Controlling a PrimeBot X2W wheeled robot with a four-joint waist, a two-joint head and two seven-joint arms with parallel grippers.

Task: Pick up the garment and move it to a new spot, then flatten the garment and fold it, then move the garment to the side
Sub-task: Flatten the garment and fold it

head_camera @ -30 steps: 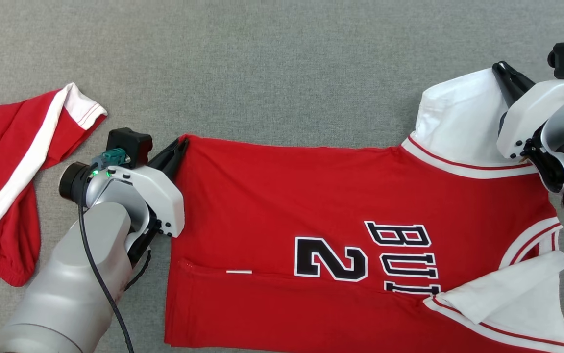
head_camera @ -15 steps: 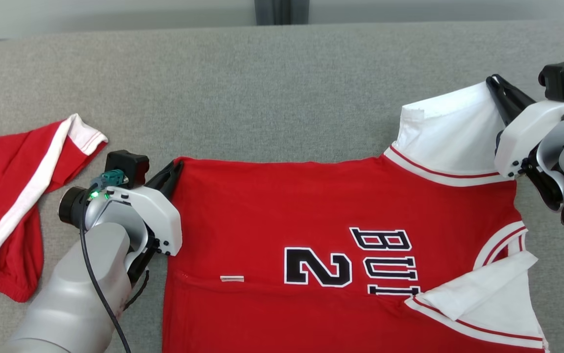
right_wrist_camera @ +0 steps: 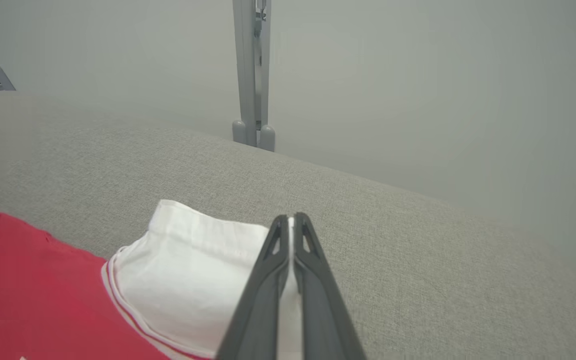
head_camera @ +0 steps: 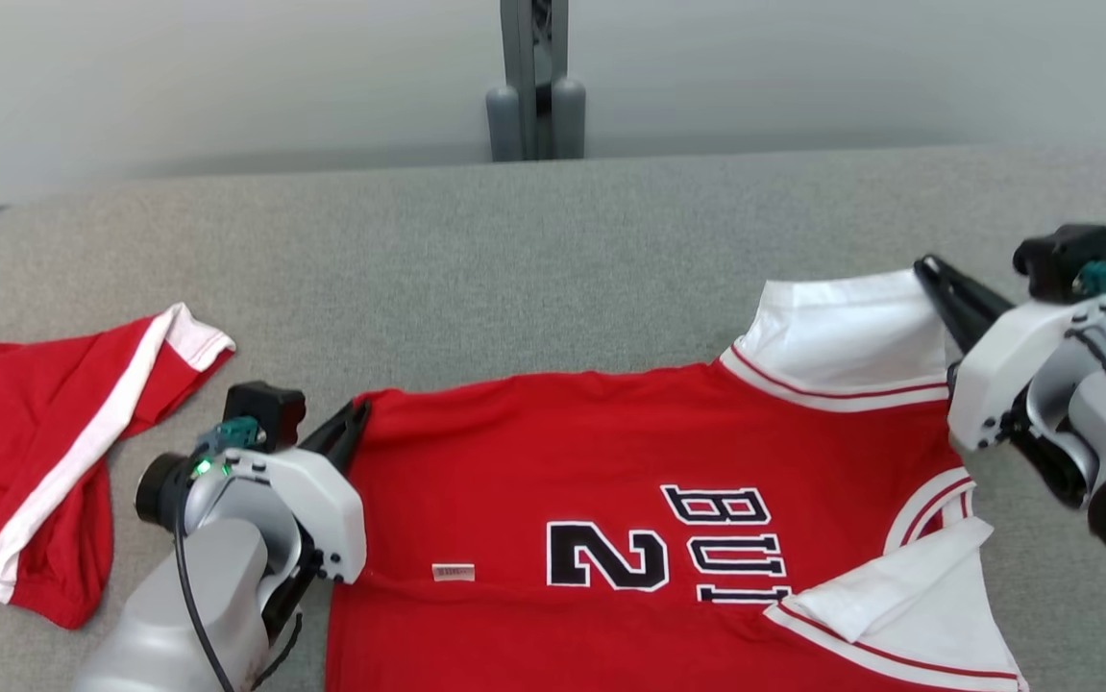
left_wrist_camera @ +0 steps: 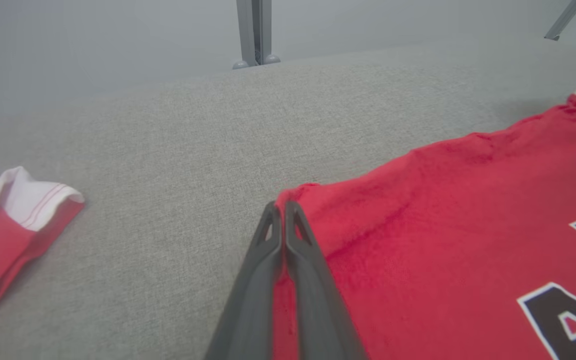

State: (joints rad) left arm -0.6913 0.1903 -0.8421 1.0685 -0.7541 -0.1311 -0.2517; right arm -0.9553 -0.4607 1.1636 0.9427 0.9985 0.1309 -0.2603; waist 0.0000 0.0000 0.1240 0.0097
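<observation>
Covering the whole work area is a grey woven surface (head_camera: 553, 240), matte and even, with a far edge that curves down into a rounded corner at the robot's left. Behind that edge stands a plain pale wall (head_camera: 178, 86), and against it a grey metal post (head_camera: 533, 86) rises upright, with two rounded pieces at its base just beyond the edge.

On the near half of the surface, from the middle across to the right, lies the red jersey (head_camera: 533, 461), spread mostly flat with its black, white-edged lettering and numeral facing up. Its neck end points to the robot's right, and a crease runs across it near the bottom of the head view. One white sleeve (head_camera: 841, 332) lies on the far right side; the other white sleeve (head_camera: 908, 596) lies angled on the near right.

The left gripper (left_wrist_camera: 280, 206) has its fingers pressed together on the far corner of the red hem, with red cloth pinched between them. The right gripper (right_wrist_camera: 290, 218) is clamped the same way on the far white sleeve, with white fabric showing between its fingers.

A second red garment (head_camera: 24, 452) with a white stripe lies rumpled at the far left, well apart from the jersey
</observation>
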